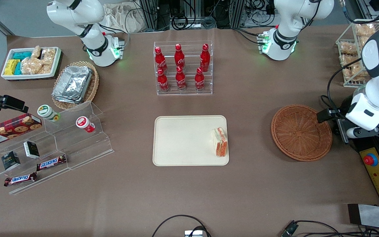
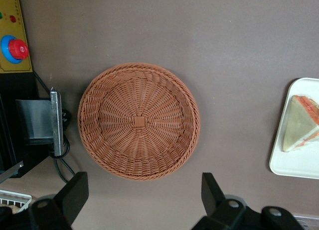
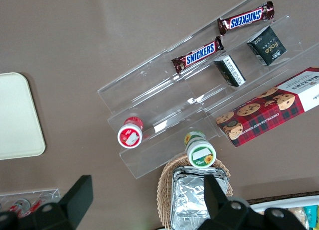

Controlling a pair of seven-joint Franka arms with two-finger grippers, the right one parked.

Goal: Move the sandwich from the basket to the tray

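Note:
The sandwich, a white-bread wedge with orange-red filling, lies on the beige tray, near the tray's end closest to the basket. Nothing is in the round reddish-brown wicker basket, which sits on the table toward the working arm's end. My left gripper hangs high above the table beside the basket's rim. It is open wide, with only bare table between its black fingers.
A yellow-and-black control box with a red stop button stands close beside the basket. A rack of red cola bottles stands farther from the front camera than the tray. A wire rack of snack packets stands near the working arm's base.

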